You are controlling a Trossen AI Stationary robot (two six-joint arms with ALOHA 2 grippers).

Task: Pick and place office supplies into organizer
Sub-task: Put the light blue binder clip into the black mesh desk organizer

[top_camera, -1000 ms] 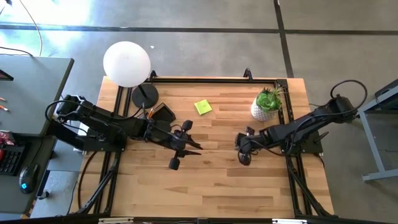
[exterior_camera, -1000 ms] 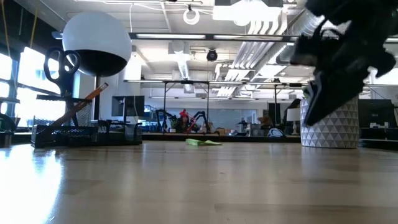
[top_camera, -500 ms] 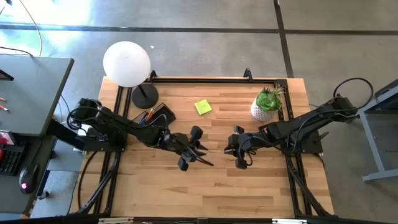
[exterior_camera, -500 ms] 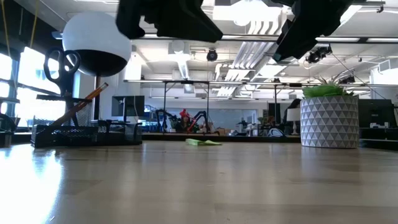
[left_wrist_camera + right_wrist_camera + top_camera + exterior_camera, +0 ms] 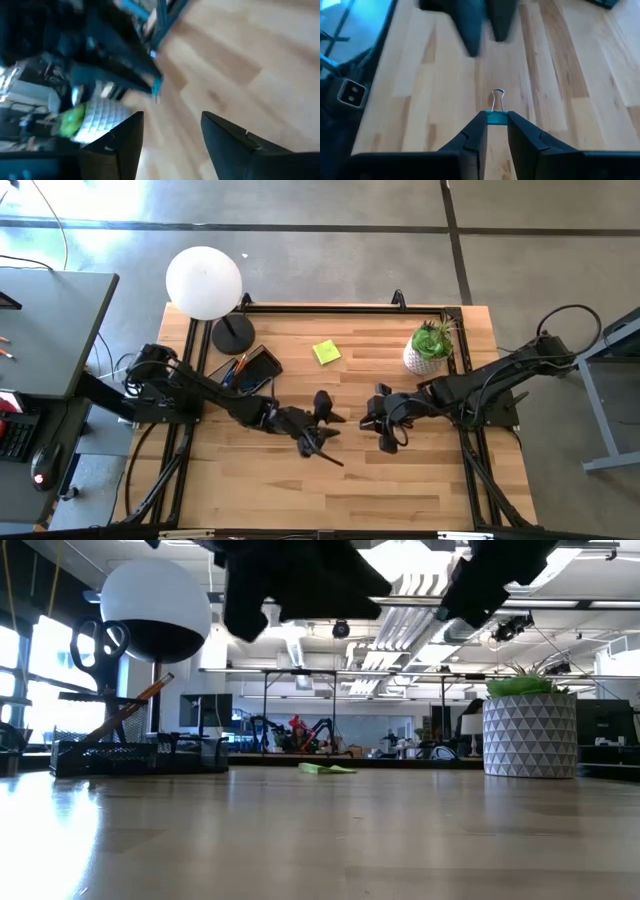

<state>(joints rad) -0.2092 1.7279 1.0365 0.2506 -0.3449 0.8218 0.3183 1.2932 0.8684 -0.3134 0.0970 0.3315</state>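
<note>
Both arms reach in over the middle of the wooden table [image 5: 400, 490], grippers facing each other and close together.

Right gripper [image 5: 495, 120]: I see it pinched on a small binder clip [image 5: 496, 112] with a teal body, wire handle sticking out past the fingertips. From overhead that gripper [image 5: 378, 412] sits just beside the table's centre, above the surface.

Left gripper [image 5: 172, 130]: fingers spread apart, nothing between them, bare wood below. Overhead it [image 5: 322, 412] is just left of the right gripper, not touching it.

The organizer [image 5: 248, 367] sits at the back left of the table, just beside the round black lamp base [image 5: 232, 334]; in the low view I make out scissors [image 5: 95, 640] and an orange pencil [image 5: 150, 690] standing up in it. A yellow sticky-note pad [image 5: 326, 352] lies flat on the wood at the back, between the organizer and the potted plant [image 5: 429, 346].
</note>
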